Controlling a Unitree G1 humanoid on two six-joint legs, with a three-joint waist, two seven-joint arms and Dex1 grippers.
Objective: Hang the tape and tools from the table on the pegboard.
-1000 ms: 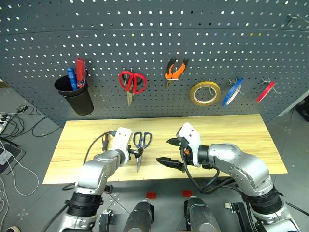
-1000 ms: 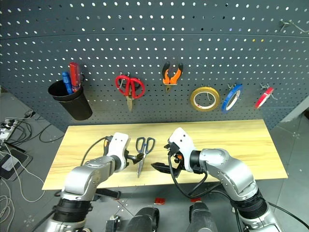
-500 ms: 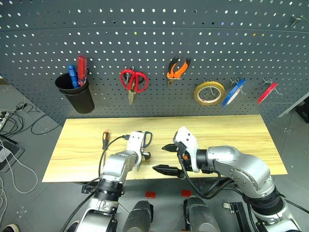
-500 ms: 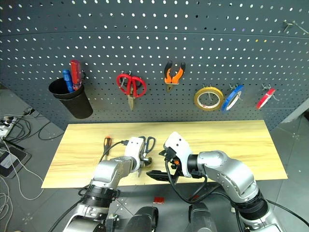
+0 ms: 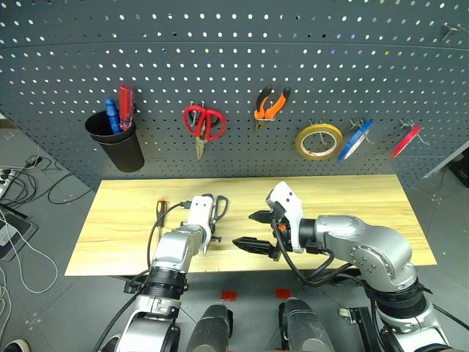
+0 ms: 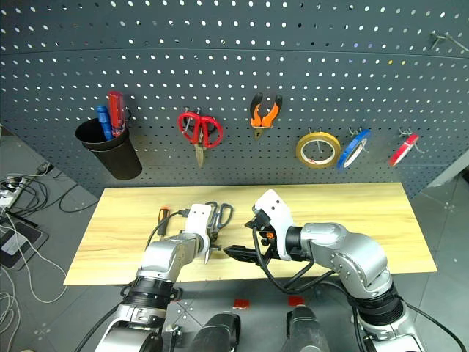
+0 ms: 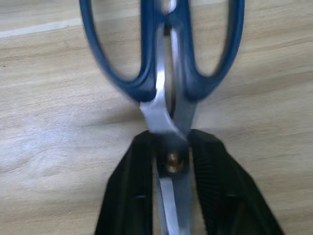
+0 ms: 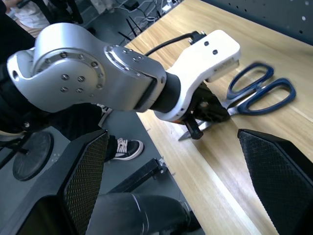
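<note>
Head views: the steel scissors [image 6: 218, 215] lie flat on the worktop [image 5: 352, 202], near its front edge and just right of the orange-and-black screwdriver [image 5: 160, 210]. Their long axis runs from the front edge toward the pegboard [image 5: 234, 59], handle loops on the pegboard side, blades pointing toward the robot. The left hand [image 5: 207, 238] sits over the blade end. The right hand [image 5: 256, 229] hovers just right of the scissors with its fingers spread wide, holding nothing. On the pegboard the tan tape [image 5: 318, 141] and the pliers [image 5: 268, 105] already hang.

Left wrist view: the two black fingers [image 7: 134, 196] are clamped on the scissors at the pivot screw, blades running back between them, dark loops beyond. Judged from this, the scissors are stiff, moderately light and smooth steel; a pinch at the pivot keeps them balanced, though the polished blades could slip or swing.

Right wrist view: the left hand grips the scissors where the blades meet, loops pointing away from it along the worktop, free to catch a hook.
</note>
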